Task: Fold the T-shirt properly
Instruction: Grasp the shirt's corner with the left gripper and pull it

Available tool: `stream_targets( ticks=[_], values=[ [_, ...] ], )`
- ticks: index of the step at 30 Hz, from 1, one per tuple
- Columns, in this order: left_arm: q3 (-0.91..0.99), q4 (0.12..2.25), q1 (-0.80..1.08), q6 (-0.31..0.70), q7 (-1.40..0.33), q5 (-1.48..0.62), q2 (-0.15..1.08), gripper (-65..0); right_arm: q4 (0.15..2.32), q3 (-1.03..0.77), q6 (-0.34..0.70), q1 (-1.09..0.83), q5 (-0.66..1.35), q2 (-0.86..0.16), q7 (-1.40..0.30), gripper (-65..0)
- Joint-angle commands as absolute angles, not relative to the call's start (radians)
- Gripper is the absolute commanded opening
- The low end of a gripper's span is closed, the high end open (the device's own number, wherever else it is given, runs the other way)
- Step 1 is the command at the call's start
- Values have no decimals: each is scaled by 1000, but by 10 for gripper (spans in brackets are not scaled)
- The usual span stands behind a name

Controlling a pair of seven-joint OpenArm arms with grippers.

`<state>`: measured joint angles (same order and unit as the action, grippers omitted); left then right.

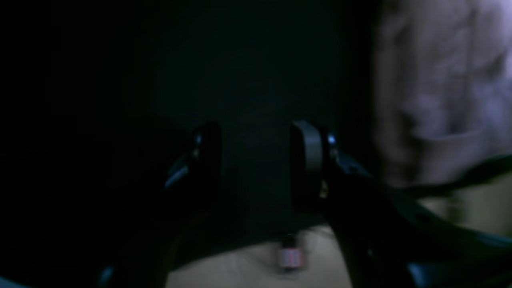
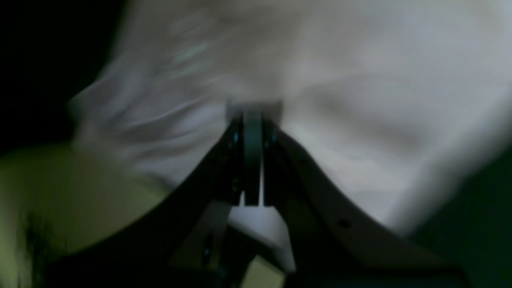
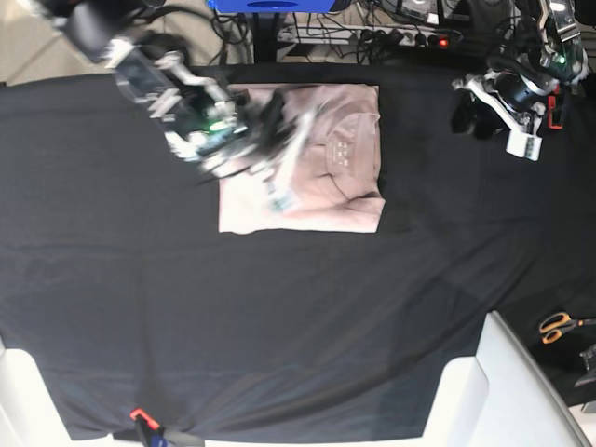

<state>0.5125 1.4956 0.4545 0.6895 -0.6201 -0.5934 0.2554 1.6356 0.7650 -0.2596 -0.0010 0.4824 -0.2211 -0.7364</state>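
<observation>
From the left wrist view, the left gripper (image 1: 256,160) hangs released over dark cloth, the T-shirt (image 1: 444,88) off to its right, apart from it.

From the right wrist view, the right gripper (image 2: 253,120) is shut and empty over the T-shirt fabric.

From the base view, the T-shirt lies on the table (image 3: 298,317), already squared; the right gripper is over its left side, clearly the nearer arm.
</observation>
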Motion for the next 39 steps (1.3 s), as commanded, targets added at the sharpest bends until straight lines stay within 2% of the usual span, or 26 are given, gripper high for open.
stream_targets(
  ticks=[1,3,6,7,8,9,11,12,26,32,39],
  values=[
    [515,1492,446,698,-642,-668,274,-393,1693,762,-288,-2,492,-246,-707,-650],
    [513,1461,410,698,-697,-757,283,-387,1761,760,-358,-10,492,-303,-670,-650],
    [513,1429,381,698,-711,-777,275,-378,1816,760,-449,-24,492,-378,-642,-650],
    [513,1425,372,698,-714,-783,268,-347,1822,759,-466,-25,493,-398,-636,-650],
    [513,1422,371,698,-714,-791,260,-304,1822,759,-467,-27,493,-409,-636,-650],
    [513,1419,371,698,-714,-800,255,-235,1822,759,-467,-31,495,-418,-636,-650],
    [501,1419,367,698,-714,-817,252,-54,1817,759,-467,-48,493,-421,-636,-650],
    [484,1419,361,698,-716,-825,252,0,1816,759,-467,-54,492,-421,-636,-650],
    [171,1297,231,698,-710,-880,236,0,1764,762,-467,-84,492,-423,-636,-650],
    [147,1213,200,698,-708,-750,174,0,1778,759,-469,-97,492,-447,-634,-650],
    [74,1194,182,698,-708,-677,130,0,1799,475,-469,-214,492,-414,-633,-650]
  ],
)
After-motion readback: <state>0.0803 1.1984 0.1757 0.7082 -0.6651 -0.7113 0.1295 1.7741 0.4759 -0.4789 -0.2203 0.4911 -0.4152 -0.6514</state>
